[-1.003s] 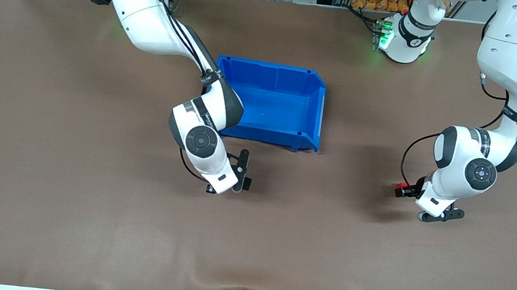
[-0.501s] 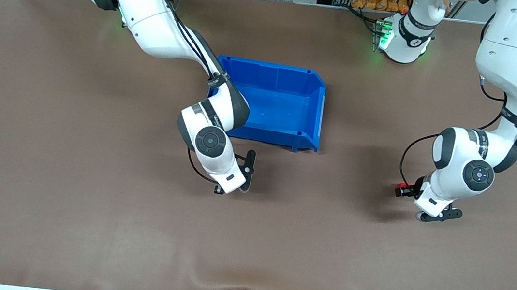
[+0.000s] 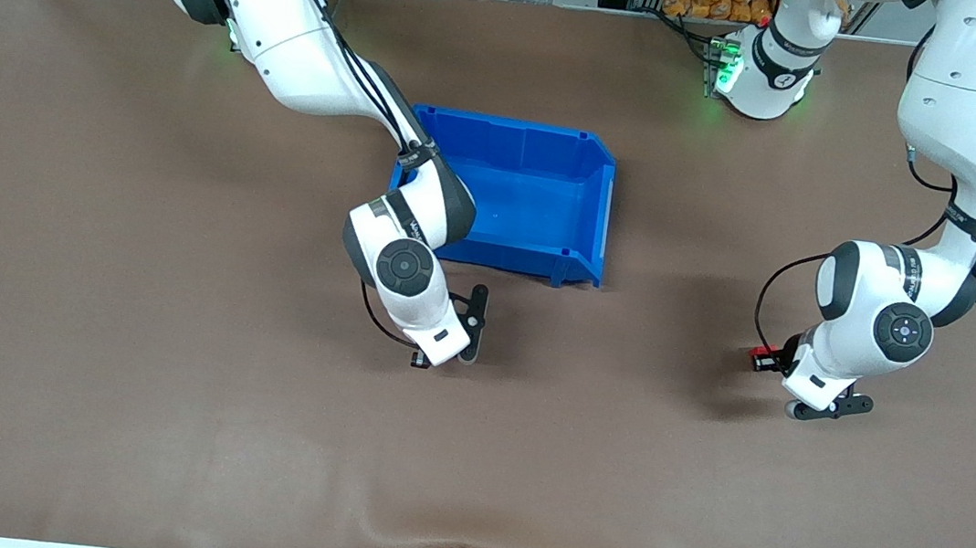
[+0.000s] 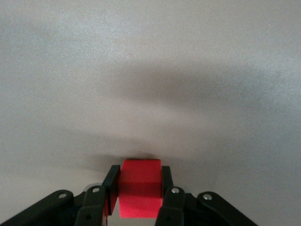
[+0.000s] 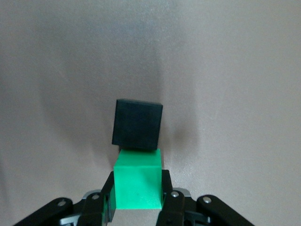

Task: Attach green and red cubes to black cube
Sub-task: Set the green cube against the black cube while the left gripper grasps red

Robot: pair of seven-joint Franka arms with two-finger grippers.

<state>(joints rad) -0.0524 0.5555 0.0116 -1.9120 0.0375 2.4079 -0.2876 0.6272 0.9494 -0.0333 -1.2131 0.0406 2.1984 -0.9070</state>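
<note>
Black and matt, the black cube (image 5: pixel 137 125) sits touching the leading face of the green cube (image 5: pixel 138 185), which the right gripper (image 5: pixel 137 194) clamps between its fingers – so the green-to-black joint looks made, or very nearly, though whether the black cube rests on the mat or hangs from the green one cannot be told. In the front view both cubes are hidden under the right gripper (image 3: pixel 470 332), which hangs low over the brown table (image 3: pixel 163 384), just nearer the camera than the blue bin (image 3: pixel 517 195). The red cube (image 4: pixel 139 194) is pinched in the left gripper (image 4: pixel 139 197), low over bare mat toward the left arm's end of the table; in the front view only a sliver of the red cube (image 3: pixel 759 352) shows beside the left gripper (image 3: pixel 774 362). The relation that matters: the black cube lies well apart from the red one, along the table's length toward the right arm's end, so by my reading the two arms must close that gap before red can meet black. Compared with a second ago, the right arm has carried its hand a little toward the left arm's end – while the left arm has hardly shifted.
</note>
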